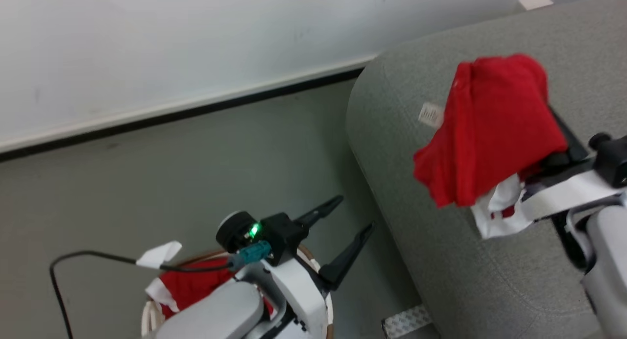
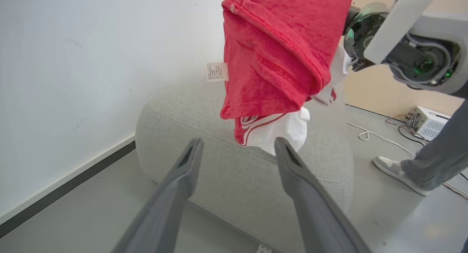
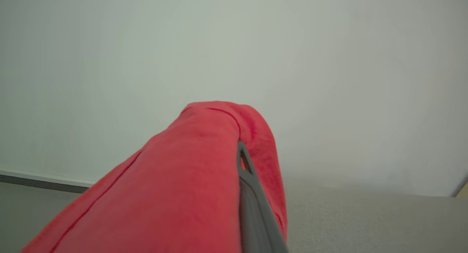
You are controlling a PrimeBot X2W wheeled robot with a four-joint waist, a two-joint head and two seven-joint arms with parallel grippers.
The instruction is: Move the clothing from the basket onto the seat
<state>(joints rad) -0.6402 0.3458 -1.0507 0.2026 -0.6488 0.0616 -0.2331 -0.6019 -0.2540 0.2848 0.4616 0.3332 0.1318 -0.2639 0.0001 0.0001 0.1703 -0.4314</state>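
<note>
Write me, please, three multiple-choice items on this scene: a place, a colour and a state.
1. Where does the red garment in the right gripper hang? A on the floor; B above the seat; C against the wall.
2. What colour is its label? A white; B blue; C black.
3. How is the left gripper? A shut on fabric; B open, empty; C shut on a cable.
Answers: 1 B, grey upholstery lies beneath it; 2 A, a white tag sticks out; 3 B, its jaws stand apart, nothing between.
</note>
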